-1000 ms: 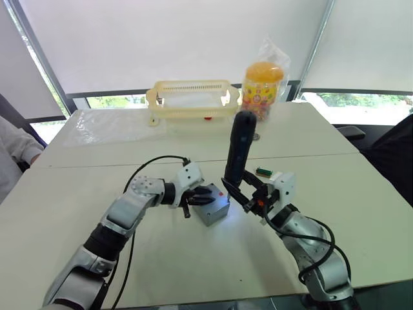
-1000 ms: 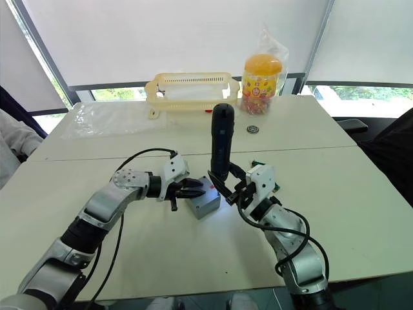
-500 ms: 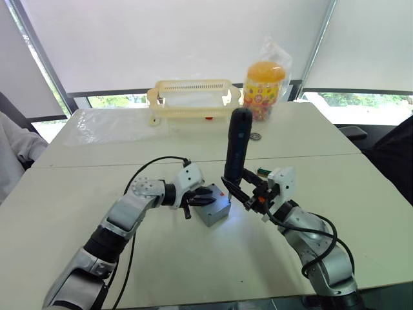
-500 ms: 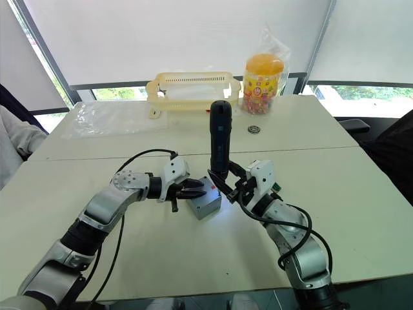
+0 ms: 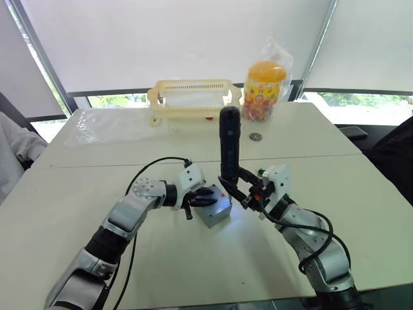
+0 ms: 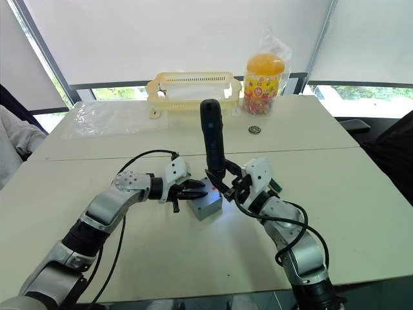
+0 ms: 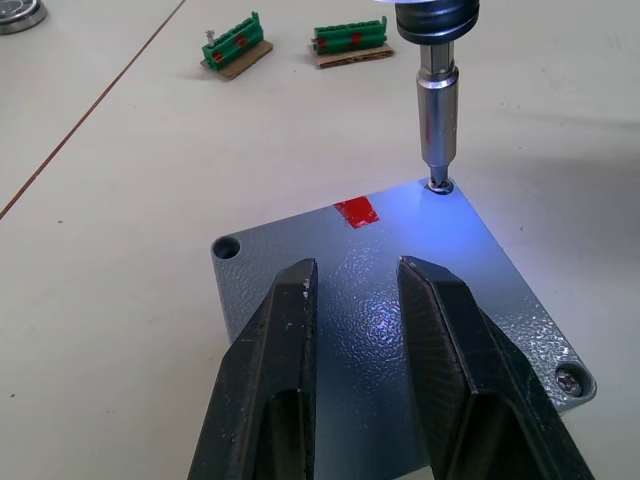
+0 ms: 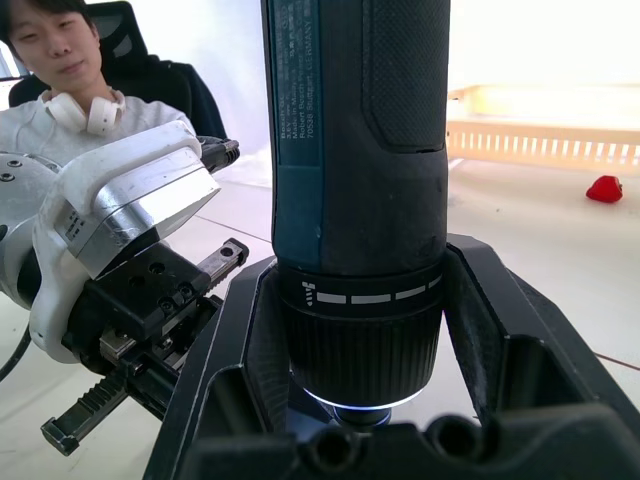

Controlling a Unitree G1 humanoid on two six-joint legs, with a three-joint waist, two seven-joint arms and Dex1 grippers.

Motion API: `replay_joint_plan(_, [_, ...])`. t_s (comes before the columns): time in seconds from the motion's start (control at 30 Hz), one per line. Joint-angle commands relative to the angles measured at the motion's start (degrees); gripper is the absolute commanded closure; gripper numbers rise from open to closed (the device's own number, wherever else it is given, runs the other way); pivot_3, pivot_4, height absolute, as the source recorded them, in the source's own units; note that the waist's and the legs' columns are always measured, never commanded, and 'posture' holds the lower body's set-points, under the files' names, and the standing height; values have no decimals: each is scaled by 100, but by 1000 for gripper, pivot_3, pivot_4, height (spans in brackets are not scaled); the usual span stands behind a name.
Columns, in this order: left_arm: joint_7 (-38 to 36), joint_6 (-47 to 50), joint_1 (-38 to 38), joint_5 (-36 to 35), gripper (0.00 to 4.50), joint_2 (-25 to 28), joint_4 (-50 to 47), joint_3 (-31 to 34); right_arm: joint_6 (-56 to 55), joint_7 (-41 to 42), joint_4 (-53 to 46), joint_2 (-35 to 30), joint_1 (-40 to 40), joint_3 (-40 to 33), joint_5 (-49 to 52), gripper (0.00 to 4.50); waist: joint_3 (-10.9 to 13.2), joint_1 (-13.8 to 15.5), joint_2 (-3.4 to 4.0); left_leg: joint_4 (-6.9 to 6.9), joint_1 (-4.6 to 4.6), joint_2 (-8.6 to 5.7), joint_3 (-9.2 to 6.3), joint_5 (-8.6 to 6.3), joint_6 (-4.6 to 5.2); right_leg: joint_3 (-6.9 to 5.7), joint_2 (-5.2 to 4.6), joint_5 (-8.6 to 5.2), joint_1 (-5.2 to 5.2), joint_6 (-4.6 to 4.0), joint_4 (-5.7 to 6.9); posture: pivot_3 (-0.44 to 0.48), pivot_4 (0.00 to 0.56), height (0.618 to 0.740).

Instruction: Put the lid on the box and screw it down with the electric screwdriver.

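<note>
The grey lid (image 7: 350,250) with a red mark lies on the grey box (image 5: 217,213) in the middle of the table. My left gripper (image 7: 355,275) stands narrowly open, its fingertips resting on the lid's top with nothing between them. My right gripper (image 5: 248,194) is shut on the electric screwdriver (image 5: 229,145), which stands nearly upright. Its metal bit (image 7: 437,110) sits in the lid's right corner screw hole, and its light shines blue on the lid. A screw head (image 7: 568,378) shows in another corner.
Two green bit strips (image 7: 238,47) lie on the table beyond the box. At the back stand a yellow basket (image 5: 191,97) and a candy jar (image 5: 262,90), with a small round metal piece (image 5: 256,136) nearby. A person (image 8: 60,70) sits to the left.
The right gripper has tipped the screwdriver slightly to the left, keeping the bit at the lid's corner. The left gripper has stayed on the lid.
</note>
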Motion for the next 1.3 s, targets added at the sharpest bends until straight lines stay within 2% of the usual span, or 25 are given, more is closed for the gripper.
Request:
replay_joint_plan(0.03, [114, 321, 416, 551, 3255, 166, 471, -536, 113, 3, 381, -63, 203, 108, -166, 2726, -2, -1, -3, -1, 0, 0, 0, 0, 0, 0, -1, 0, 0, 0, -1, 0, 150, 740])
replay_joint_plan(0.6, [143, 312, 445, 568, 3255, 143, 501, -607, 235, -21, 28, -188, 423, 81, -155, 2726, -2, 6, -2, -20, -14, 1, -5, -5, -8, 2, -14, 5, -8, -10, -22, 0, 150, 740])
replay_joint_plan(0.97, [158, 235, 449, 581, 3255, 139, 526, -610, 395, -205, -560, -175, 104, -343, 195, 2726, 13, 11, 15, -23, -24, 1, -5, -9, -15, 2, -19, 5, -21, -11, -27, 0, 150, 740])
replay_joint_plan(1.3, [143, 177, 445, 595, 3255, 122, 537, -636, 635, -289, -877, -224, 34, -447, 321, 2726, 20, 20, 19, -28, -40, -1, -3, -6, -10, 2, -22, 5, -41, -12, -27, 0, 150, 740])
